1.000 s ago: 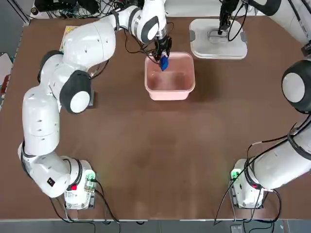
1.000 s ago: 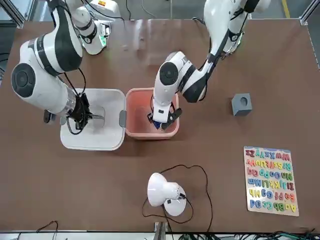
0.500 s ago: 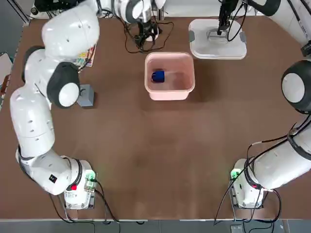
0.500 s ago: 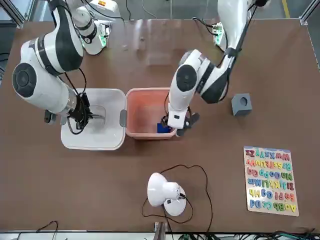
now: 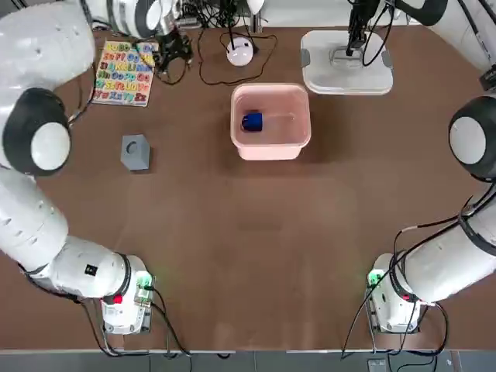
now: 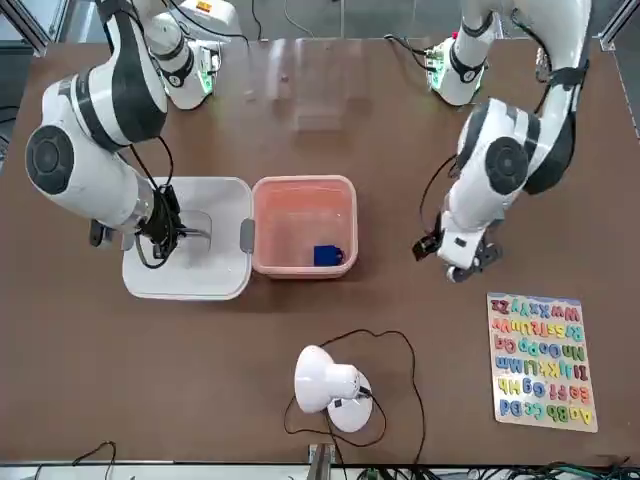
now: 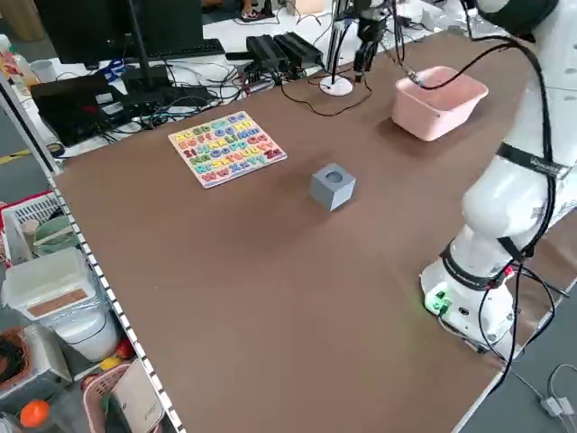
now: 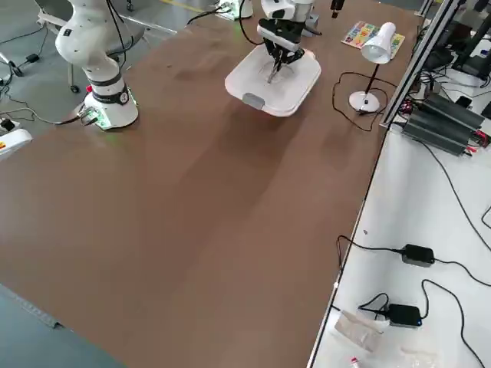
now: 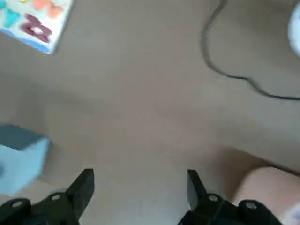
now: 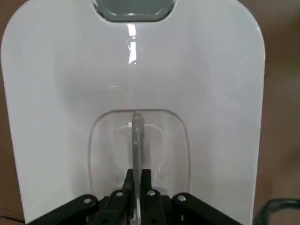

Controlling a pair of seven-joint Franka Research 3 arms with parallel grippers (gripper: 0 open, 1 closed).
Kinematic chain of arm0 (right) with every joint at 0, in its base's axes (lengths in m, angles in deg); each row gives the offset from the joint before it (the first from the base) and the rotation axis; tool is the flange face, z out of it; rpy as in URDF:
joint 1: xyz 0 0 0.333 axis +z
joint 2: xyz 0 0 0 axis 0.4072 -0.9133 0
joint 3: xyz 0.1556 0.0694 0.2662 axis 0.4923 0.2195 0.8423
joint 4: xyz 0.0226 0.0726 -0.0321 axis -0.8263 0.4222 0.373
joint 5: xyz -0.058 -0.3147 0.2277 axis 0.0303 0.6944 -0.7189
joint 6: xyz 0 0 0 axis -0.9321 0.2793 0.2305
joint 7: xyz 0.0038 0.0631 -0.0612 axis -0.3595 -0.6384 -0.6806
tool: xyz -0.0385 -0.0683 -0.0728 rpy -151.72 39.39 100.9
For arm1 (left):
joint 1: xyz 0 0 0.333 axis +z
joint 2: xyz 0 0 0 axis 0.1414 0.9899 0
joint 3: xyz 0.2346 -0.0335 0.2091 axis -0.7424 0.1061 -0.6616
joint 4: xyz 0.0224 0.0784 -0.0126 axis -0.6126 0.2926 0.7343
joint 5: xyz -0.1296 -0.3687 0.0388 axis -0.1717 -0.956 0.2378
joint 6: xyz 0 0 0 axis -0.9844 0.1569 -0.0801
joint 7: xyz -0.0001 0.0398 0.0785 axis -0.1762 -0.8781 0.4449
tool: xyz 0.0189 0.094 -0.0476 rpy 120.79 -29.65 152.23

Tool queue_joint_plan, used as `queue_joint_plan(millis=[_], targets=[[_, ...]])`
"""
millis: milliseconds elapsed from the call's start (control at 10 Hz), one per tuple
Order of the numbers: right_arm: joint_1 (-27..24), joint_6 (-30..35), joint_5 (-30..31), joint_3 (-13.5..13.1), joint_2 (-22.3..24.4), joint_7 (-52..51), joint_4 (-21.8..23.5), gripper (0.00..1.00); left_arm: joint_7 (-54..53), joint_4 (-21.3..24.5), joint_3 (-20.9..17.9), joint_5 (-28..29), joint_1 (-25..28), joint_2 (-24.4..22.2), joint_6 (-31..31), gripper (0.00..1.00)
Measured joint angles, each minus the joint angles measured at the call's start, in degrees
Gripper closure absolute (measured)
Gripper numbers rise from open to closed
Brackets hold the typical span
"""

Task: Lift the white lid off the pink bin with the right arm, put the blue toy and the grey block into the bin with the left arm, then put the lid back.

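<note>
The pink bin (image 5: pixel 271 139) stands uncovered at mid-table, and the blue toy (image 5: pixel 252 122) lies inside it near its left wall. To the bin's left the grey block (image 5: pixel 135 151) sits alone on the table. My left gripper (image 5: pixel 173 51) hangs open and empty at the far left, beside the letter board; its wrist view shows the grey block (image 9: pixel 18 157) off to one side of the spread fingers (image 9: pixel 84 187). At the back right the white lid (image 5: pixel 347 74) rests on the table. My right gripper (image 10: pixel 136 180) is shut on the lid's centre handle.
A letter puzzle board (image 5: pixel 124 71) lies at the far left. A small white lamp (image 5: pixel 240 51) with a black cable stands behind the bin. In the front view my left arm (image 6: pixel 500 165) hides the grey block. Both arm bases (image 5: pixel 128 298) stand on the near edge.
My left gripper let go of the blue toy, which now lies in the bin, and swung away left toward the letter board. The right gripper stayed on the lid.
</note>
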Motion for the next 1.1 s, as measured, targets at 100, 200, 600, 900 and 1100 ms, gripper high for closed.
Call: queue_joint_plan(millis=[100, 200, 600, 900, 1100], targets=[[0.0, 0.0, 0.0, 0.0, 0.0, 0.0, 0.0, 0.93, -1.6, 5.9, 0.0, 1.9, 1.6, -1.9, -3.6, 0.13], [0.0, 0.0, 0.0, 0.0, 0.0, 0.0, 0.0, 0.93, -3.7, 10.7, 0.1, 3.1, 3.2, -3.0, -7.6, 0.14], [0.0, -0.1, 0.0, 0.1, 0.0, -0.1, 0.0, 0.93, -17.4, 27.6, 0.0, 3.7, 12.1, -8.3, -20.4, 0.15], [0.0, -0.1, 0.0, 0.1, 0.0, -0.1, 0.0, 0.93, -18.7, 31.9, 0.1, 3.8, 12.9, -8.8, -20.7, 0.16], [0.0, -0.1, 0.0, 0.1, 0.0, -0.1, 0.0, 0.93, -18.7, 33.6, 0.2, 6.5, 14.1, -8.9, -20.7, 0.17]])
